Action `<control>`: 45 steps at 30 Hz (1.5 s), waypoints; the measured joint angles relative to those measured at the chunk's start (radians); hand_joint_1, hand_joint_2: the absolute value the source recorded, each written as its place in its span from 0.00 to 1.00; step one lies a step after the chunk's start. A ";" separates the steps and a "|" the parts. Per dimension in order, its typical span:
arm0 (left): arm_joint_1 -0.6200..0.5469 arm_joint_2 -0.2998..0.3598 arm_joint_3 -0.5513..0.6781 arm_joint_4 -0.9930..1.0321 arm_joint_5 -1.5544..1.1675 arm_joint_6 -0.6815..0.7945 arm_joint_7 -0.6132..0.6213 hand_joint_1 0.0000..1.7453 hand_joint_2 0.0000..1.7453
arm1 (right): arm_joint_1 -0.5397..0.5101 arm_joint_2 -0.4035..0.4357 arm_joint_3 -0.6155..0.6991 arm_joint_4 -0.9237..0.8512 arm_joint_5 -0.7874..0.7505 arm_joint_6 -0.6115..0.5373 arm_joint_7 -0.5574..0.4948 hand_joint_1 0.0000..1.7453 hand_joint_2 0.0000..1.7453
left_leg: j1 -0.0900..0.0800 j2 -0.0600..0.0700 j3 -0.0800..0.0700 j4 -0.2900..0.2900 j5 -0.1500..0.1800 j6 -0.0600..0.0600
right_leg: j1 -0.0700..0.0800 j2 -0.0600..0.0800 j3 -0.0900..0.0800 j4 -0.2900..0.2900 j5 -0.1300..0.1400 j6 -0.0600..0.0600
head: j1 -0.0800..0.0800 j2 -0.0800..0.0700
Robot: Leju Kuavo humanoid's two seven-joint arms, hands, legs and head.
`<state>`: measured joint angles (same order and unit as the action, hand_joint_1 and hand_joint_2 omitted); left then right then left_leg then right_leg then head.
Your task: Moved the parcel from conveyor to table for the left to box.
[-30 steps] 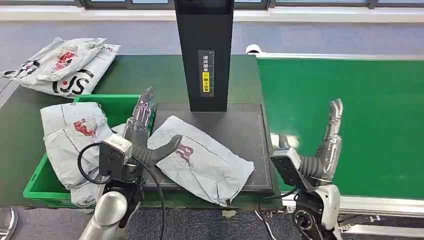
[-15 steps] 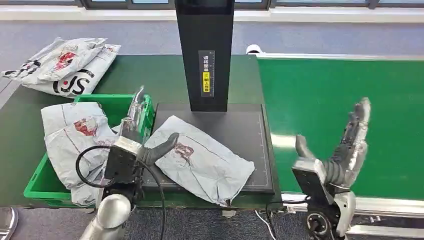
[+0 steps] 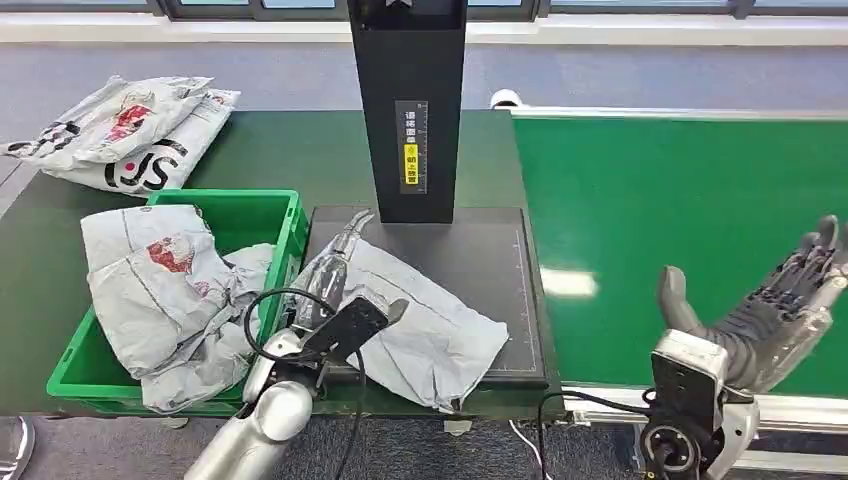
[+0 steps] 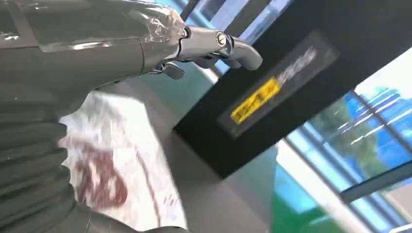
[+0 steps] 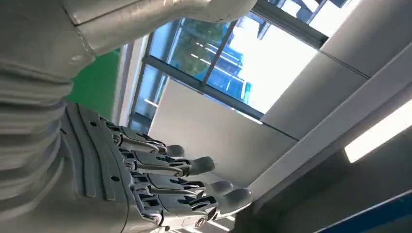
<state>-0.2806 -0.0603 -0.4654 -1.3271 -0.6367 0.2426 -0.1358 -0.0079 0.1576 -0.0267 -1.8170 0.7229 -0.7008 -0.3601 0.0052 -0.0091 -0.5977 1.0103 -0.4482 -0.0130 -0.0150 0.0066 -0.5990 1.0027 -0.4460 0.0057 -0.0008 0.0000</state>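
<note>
My left hand's fingers lie stretched out and apart over the parcel, holding nothing; whether they touch the wrap I cannot tell. The parcel, a pale grey mailer with a red print, lies flat on the black mat of the table, at the foot of the black scanner post. Its long axis runs from ten o'clock to four o'clock, with the crumpled far corner hanging over the mat's front edge at five o'clock. My left hand sits over its ten o'clock end. I judge the risk is the slack film: a shallow grip could bunch it or drag it off that front edge, and a low lift could catch on the wall of the green bin at nine o'clock, already heaped with mailers. My right hand hangs empty and spread over the green conveyor at three o'clock, well apart.
</note>
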 measured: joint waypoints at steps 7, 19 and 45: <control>-0.007 -0.014 -0.035 0.087 0.021 0.009 -0.003 0.00 1.00 | -0.029 0.002 0.000 0.012 0.000 0.000 0.007 0.00 1.00 | 0.000 0.000 0.000 0.000 0.000 0.000 | 0.000 0.000 0.000 0.000 0.000 0.000 | 0.000 0.000; -0.031 -0.025 -0.060 0.201 0.018 0.000 0.013 0.00 1.00 | -0.071 0.004 0.000 0.054 0.000 0.000 -0.011 0.00 1.00 | 0.000 0.000 0.000 0.000 0.000 0.000 | 0.000 0.000 0.000 0.000 0.000 0.000 | 0.000 0.000; -0.088 -0.012 -0.059 0.458 0.019 0.018 0.010 0.10 1.00 | -0.102 0.006 0.000 0.091 -0.015 0.000 -0.026 0.00 1.00 | 0.000 0.000 0.000 0.000 0.000 0.000 | 0.000 0.000 0.000 0.000 0.000 0.000 | 0.000 0.000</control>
<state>-0.3683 -0.0721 -0.5249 -0.8690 -0.6172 0.2606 -0.1259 -0.1096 0.1637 -0.0267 -1.7258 0.7080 -0.7008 -0.3864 0.0053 -0.0095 -0.5981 1.0102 -0.4479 -0.0130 -0.0148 0.0065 -0.5989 1.0032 -0.4461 0.0056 -0.0008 -0.0004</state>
